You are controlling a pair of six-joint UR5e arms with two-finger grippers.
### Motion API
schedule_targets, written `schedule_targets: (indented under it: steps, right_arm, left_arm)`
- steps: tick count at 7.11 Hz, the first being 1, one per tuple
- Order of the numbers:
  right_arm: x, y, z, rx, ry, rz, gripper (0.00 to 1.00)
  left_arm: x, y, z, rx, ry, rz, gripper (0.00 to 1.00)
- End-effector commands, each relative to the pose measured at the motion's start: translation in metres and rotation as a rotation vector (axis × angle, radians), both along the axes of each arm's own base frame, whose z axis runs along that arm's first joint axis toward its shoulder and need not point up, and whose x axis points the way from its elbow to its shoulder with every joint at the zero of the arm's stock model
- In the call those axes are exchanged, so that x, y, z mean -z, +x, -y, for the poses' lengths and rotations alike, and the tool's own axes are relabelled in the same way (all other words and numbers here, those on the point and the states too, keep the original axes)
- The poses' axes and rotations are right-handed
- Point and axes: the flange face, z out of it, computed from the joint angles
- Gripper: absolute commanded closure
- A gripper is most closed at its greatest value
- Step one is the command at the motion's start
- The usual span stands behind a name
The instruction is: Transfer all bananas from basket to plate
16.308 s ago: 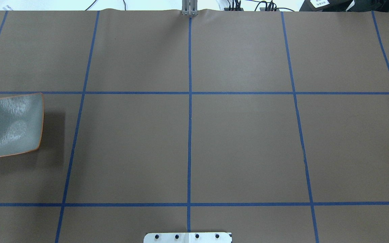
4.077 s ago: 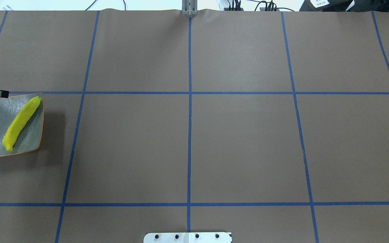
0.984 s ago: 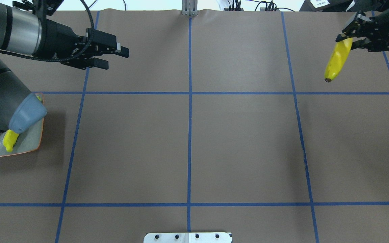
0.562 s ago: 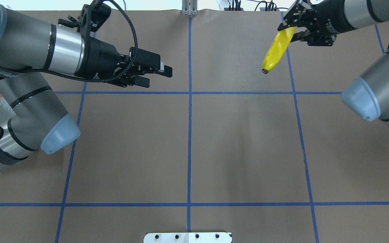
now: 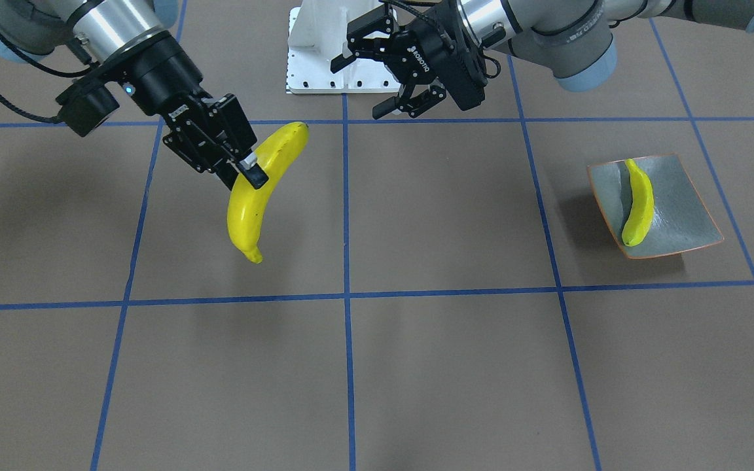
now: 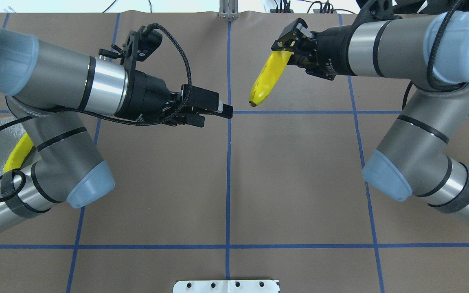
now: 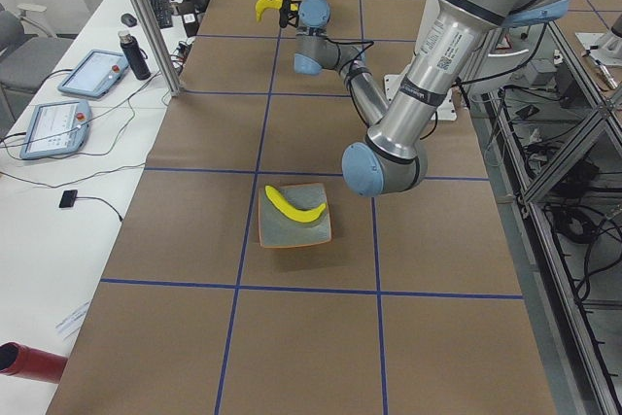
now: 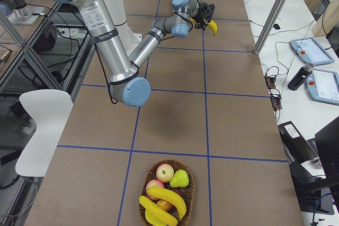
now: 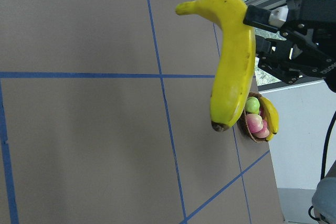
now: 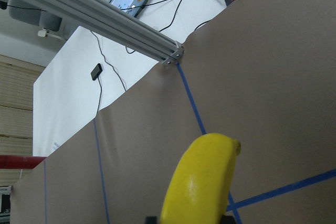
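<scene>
Right jaws clamp a banana [image 5: 249,209]; left jaws gape empty above brown paper [image 5: 449,216] gridded with blue tape [image 5: 345,216].

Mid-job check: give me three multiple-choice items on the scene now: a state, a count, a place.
1. The left pincer is: A open and empty; B shut on a banana; C shut and empty.
2. Bananas lying on the plate: A none; B one; C three.
3. The lifted banana is: A on the plate; B in the left pincer; C in the right pincer.
Answers: A, its fingers are spread around nothing; B, a single plated banana lies there; C, that pincer clamps it in the air.
</scene>
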Motion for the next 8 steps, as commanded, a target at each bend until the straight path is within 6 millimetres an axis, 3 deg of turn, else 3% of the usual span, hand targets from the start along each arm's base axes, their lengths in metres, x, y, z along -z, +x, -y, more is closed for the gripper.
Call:
schedule_targets:
  steps: [1, 2, 4, 5, 7, 8]
  right_arm:
    - [0.034, -0.024, -0.036, -0.005, 0.052, 0.059, 1.00]
    - [0.040, -0.040, -0.048, -0.021, 0.062, 0.067, 1.00]
    - [0.046, -0.051, -0.065, -0.014, 0.071, 0.082, 1.00]
    - [0.048, -0.054, -0.067, -0.009, 0.072, 0.085, 1.00]
    - [0.049, -0.053, -0.069, -0.006, 0.076, 0.086, 1.00]
    - [0.050, -0.053, -0.069, -0.006, 0.089, 0.098, 0.90]
  left_arm:
    - [0.000, 0.001, -0.001, -0.002, 0.001, -0.001, 0.00]
    - [0.002, -0.001, -0.003, -0.003, 0.003, -0.006, 0.00]
    - [0.003, -0.003, -0.003, -0.001, 0.005, -0.009, 0.00]
    - [0.004, -0.003, -0.005, -0.003, 0.007, -0.011, 0.09]
    - [0.004, -0.007, -0.007, 0.001, 0.023, -0.025, 0.77]
    - [0.003, -0.009, -0.009, 0.001, 0.037, -0.041, 1.00]
